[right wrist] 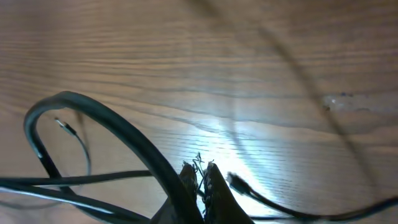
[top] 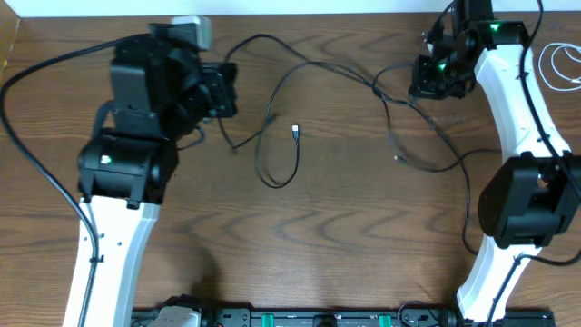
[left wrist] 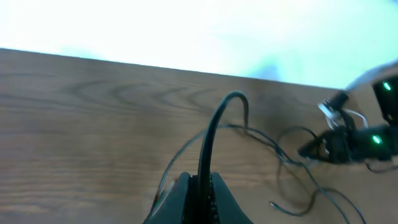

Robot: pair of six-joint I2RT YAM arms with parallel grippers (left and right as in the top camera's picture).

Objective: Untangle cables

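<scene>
Where the black cables (top: 297,136) sag in loose loops between both grippers, one rises from the left gripper (left wrist: 200,182), pinched between its fingers. The right gripper (right wrist: 200,179) is pressed together, a cable running up to its tips; whether it grips, I cannot tell. A white cable (top: 558,64) lies to its right on the table (top: 318,245).

Left arm (top: 116,245): white lower link, black joint housings, thick black wire (top: 54,57) looping off its side. Right arm (top: 517,91): same white-and-black build, green indicator lights (top: 493,29) at the wrist. Left gripper (left wrist: 198,186) and right gripper (right wrist: 202,180): black fingers.
</scene>
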